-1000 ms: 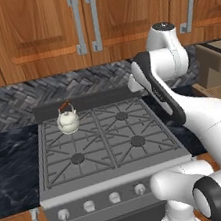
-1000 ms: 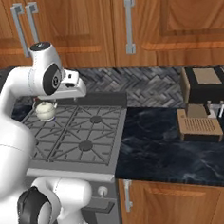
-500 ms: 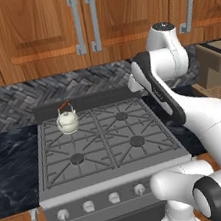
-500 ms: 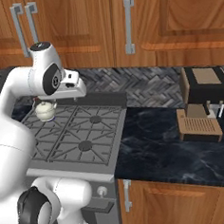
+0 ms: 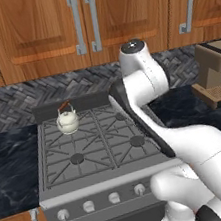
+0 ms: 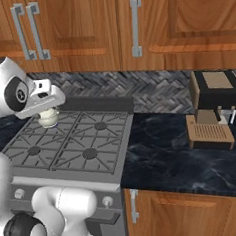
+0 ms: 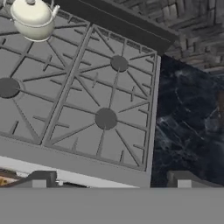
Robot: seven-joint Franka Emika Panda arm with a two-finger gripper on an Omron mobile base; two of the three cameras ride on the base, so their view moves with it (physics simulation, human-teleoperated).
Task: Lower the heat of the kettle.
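On rear-left burner, kettle (image 5: 67, 121), knobs (image 5: 114, 198) below

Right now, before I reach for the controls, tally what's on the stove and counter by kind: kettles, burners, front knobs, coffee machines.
Kettles: 1, the kettle on the back left burner
Burners: 4 on the stove
Front knobs: 5 visible, first knob; arm may hide more
Coffee machines: 1, coffee machine
Total: 11
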